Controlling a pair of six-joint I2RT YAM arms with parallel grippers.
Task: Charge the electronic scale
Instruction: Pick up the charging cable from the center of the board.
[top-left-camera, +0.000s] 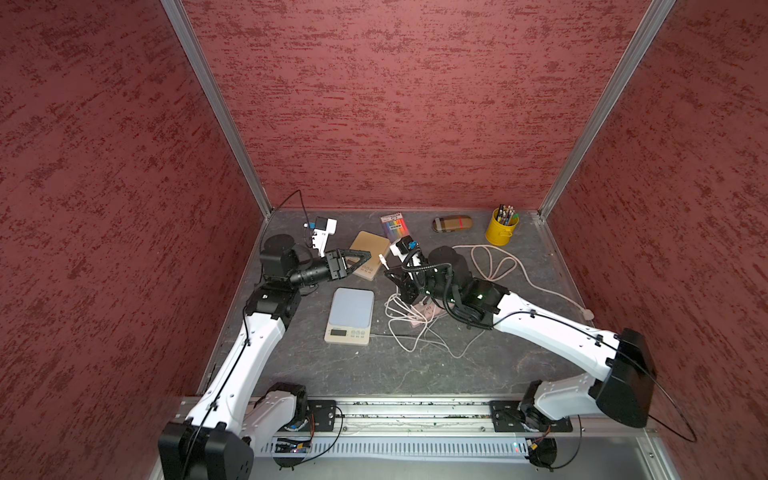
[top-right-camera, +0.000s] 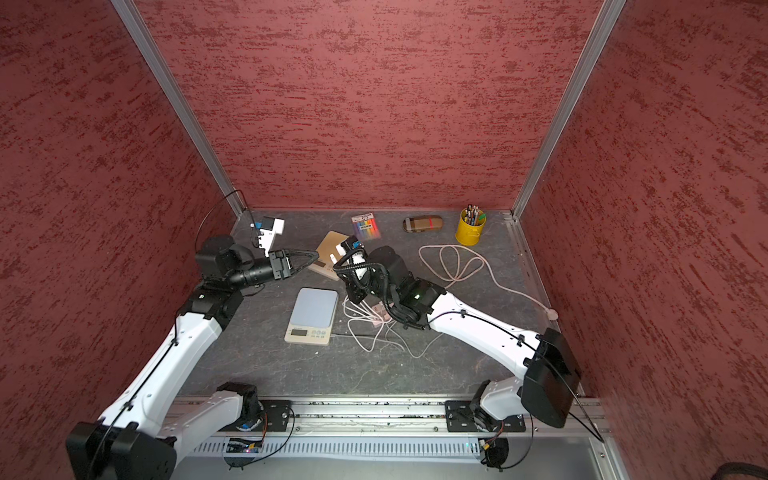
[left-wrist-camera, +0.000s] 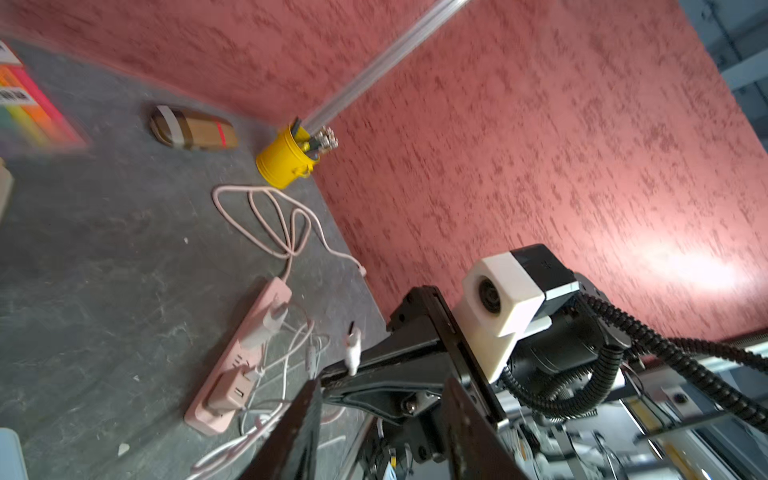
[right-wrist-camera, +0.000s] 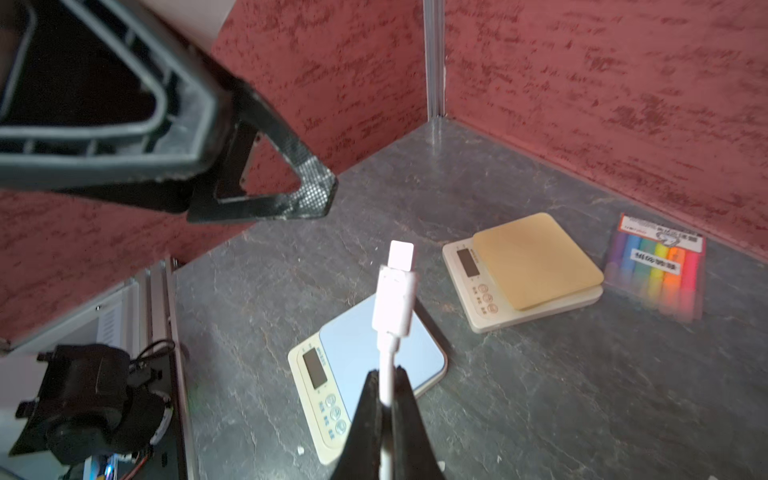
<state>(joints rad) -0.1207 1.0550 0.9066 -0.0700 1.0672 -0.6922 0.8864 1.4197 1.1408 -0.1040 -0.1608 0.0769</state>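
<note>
Three walls in mottled red textured covering are enclosing the space in both top views: a back wall (top-left-camera: 395, 104), a left wall (top-left-camera: 104, 166) and a right wall (top-left-camera: 685, 187). Aluminium corner posts (top-left-camera: 216, 108) are slanting down from the upper edge to the back corners. A dark grey, veined floor (top-left-camera: 415, 374) is filling the lower centre, and a metal rail (top-left-camera: 415, 409) is running along the bottom. Bright light is glaring off the wall at the right of the left wrist view.

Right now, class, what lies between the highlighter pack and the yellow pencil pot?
A brown striped case lies between the highlighter pack and the yellow pencil pot, apart from both, in both top views.
</note>
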